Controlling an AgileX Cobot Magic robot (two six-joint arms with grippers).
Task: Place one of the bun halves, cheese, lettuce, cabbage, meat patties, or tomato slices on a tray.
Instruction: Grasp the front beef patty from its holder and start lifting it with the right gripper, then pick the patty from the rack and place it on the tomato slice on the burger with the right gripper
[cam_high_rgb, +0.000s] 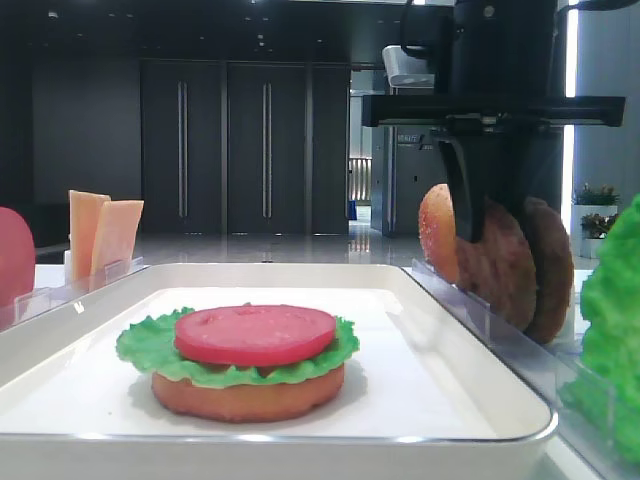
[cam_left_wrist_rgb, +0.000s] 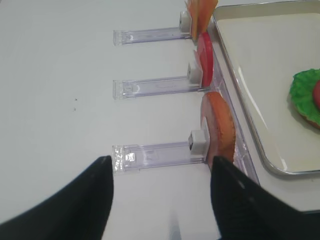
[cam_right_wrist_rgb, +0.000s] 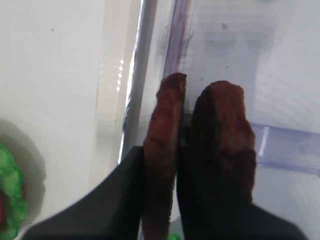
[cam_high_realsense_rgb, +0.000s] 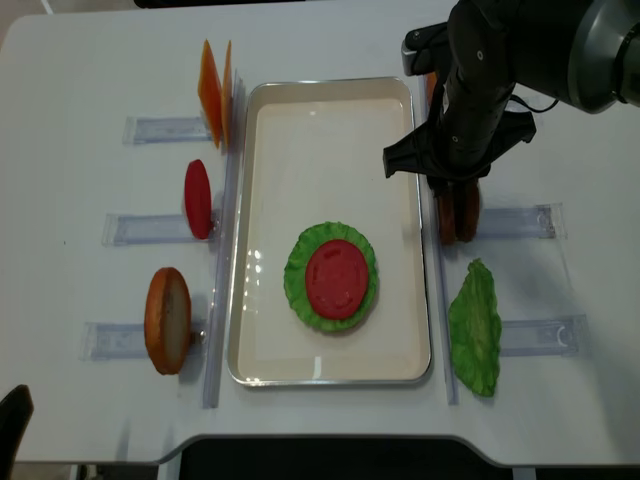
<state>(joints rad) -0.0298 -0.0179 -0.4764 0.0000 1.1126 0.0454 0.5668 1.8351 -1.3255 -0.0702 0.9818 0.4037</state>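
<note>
The right gripper stood over the rack just right of the tray, its dark fingers straddling the patty nearer the tray. In the wrist view one finger pressed that patty's tray-side face and the other sat in the gap against the second patty, so the jaws looked pinched on the near one, though how firmly could not be told. Both patties stood on edge in their clear holder, touching or nearly so.

To do this step well, I judged the grip should be snug before lifting, and the lift straight up, so the neighbour was not dragged out of its slot. Then the patty should travel left over the rim and be laid flat on the stack in the tray's middle: bun half, lettuce, tomato slice. Centring mattered, since the tomato's top was smooth and a skewed drop could slide.

The left gripper hung spread and empty left of the tray, short of the bun holder
</note>
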